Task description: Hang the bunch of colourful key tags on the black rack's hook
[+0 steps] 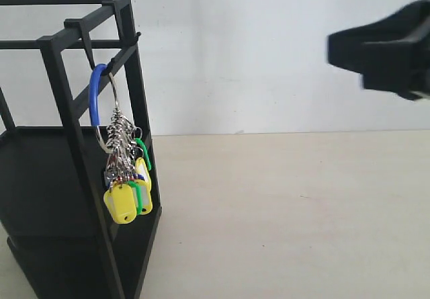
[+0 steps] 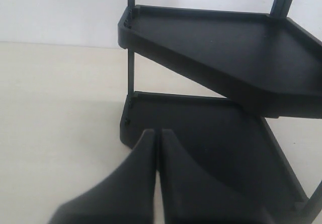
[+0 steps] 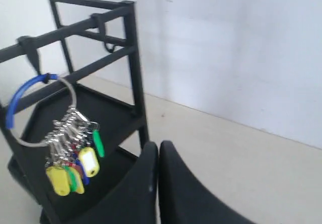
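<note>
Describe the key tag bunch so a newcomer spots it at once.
Find the tall black rack at the exterior view's left. From a hook on its top bar hangs the key tag bunch: a large, partly blue ring with silver rings and yellow and green tags, the rack's only coloured thing.

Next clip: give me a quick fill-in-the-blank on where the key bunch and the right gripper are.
1. The colourful key tag bunch hangs from the ___ at the top of the black rack.
2. The sleeve on the bunch's large ring is ___.
3. The right gripper, away from the bunch and holding nothing, is ___.
4. The lowest tags on the bunch are ___.

Missing words: hook; blue; shut; yellow.
</note>
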`<state>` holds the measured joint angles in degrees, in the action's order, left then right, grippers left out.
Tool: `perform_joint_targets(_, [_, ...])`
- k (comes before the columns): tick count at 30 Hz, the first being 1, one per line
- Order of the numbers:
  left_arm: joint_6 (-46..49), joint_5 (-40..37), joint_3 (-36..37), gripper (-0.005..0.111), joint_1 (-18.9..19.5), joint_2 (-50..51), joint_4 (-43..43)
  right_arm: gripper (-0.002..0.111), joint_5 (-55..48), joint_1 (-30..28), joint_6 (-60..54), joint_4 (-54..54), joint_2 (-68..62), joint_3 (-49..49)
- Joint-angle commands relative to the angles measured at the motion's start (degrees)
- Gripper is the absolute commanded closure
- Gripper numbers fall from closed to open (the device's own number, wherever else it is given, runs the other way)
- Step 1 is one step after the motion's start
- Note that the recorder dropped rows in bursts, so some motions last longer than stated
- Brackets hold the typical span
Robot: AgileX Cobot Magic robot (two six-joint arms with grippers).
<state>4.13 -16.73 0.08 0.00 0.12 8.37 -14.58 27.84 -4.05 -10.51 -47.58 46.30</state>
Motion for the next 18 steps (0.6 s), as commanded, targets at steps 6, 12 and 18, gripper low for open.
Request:
perform_joint_targets(6, [0.20, 0.43, -0.08, 0.102, -0.04, -0.12, -0.28, 0.108, 6.55, -15.89, 2.70, -2.84, 17.64, -21.58])
perform_joint_targets(12, [0.20, 0.43, -0.08, 0.102, -0.04, -0.12, -0.28, 0.108, 17.19, -20.37, 7.75, -2.84, 29.47, -34.66])
perform_joint_targets(18, [0.20, 0.43, -0.08, 0.102, -0.04, -0.12, -0.28, 0.108, 18.11, -22.67, 8.06, -2.84, 38.68, -42.35])
